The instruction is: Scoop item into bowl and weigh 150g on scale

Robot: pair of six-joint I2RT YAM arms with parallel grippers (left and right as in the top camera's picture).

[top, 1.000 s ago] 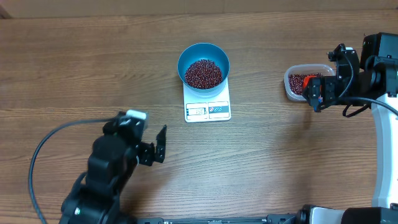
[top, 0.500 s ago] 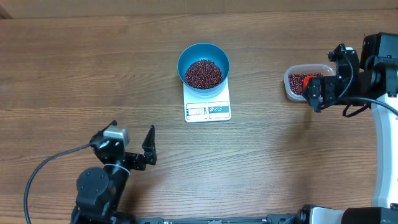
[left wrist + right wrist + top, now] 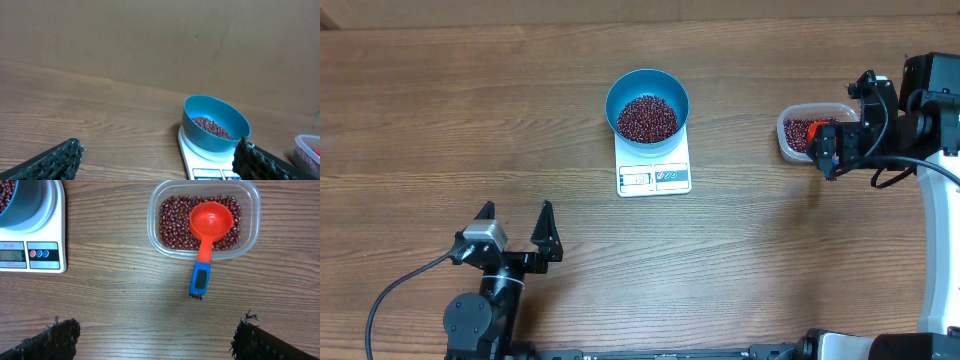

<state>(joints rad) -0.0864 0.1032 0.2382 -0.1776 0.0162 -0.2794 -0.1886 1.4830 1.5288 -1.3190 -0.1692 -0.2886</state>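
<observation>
The blue bowl [image 3: 647, 92] sits on the far half of the white scale [image 3: 654, 172] and holds a heap of dark red beans [image 3: 647, 118]. The scale's display and buttons stay uncovered on the near edge, but the reading is too small to make out. Well to the right, a clear tub [image 3: 252, 210] holds more beans. A red scoop [image 3: 210, 222] lies on them, cup up and empty, its blue handle reaching out over the tub's near rim.

The left fingers [image 3: 547, 235] are spread wide and hold nothing. Compared with a second ago, that arm has drawn back toward the near-left of the desk [image 3: 770, 260] and turned to face the far edge, left of the scale. The right fingers [image 3: 55, 340] are also spread wide and empty, hanging just near of the tub as before. Bowl, scale, tub and scoop have not shifted.

Bare wood lies between the left fingers and the scale, between scale and tub, and along the whole near side. The tub sits close to the right arm's gripper.
</observation>
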